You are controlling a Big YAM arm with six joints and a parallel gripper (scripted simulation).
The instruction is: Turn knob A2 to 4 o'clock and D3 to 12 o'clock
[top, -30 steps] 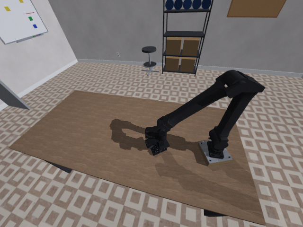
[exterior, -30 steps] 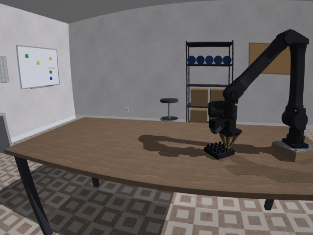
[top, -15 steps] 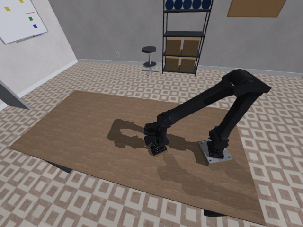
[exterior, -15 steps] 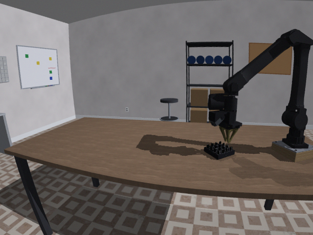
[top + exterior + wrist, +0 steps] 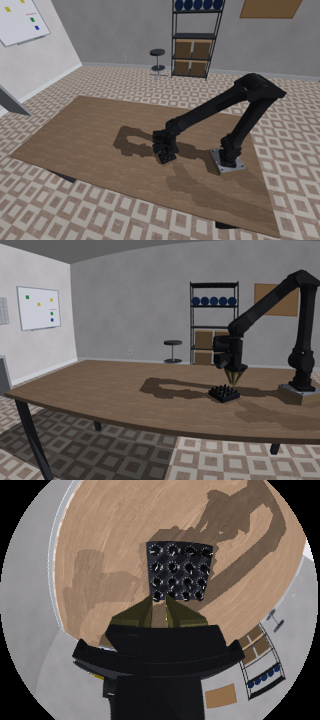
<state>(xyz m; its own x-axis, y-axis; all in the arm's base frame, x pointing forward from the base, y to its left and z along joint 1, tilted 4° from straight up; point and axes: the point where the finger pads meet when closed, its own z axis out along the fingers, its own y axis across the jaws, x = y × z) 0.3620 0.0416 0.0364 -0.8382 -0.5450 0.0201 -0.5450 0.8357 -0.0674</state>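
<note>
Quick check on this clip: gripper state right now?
Gripper: open slightly, a narrow gap between the jaws, holding nothing, above the knob box.

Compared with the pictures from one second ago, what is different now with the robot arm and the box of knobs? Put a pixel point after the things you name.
The gripper (image 5: 233, 384) (image 5: 159, 598) has risen from close over the knob box (image 5: 166, 156) (image 5: 225, 394) (image 5: 180, 571) to a little above it. It holds nothing. The box looks unmoved on the table (image 5: 103, 160) (image 5: 116, 400) (image 5: 100, 535).
</note>
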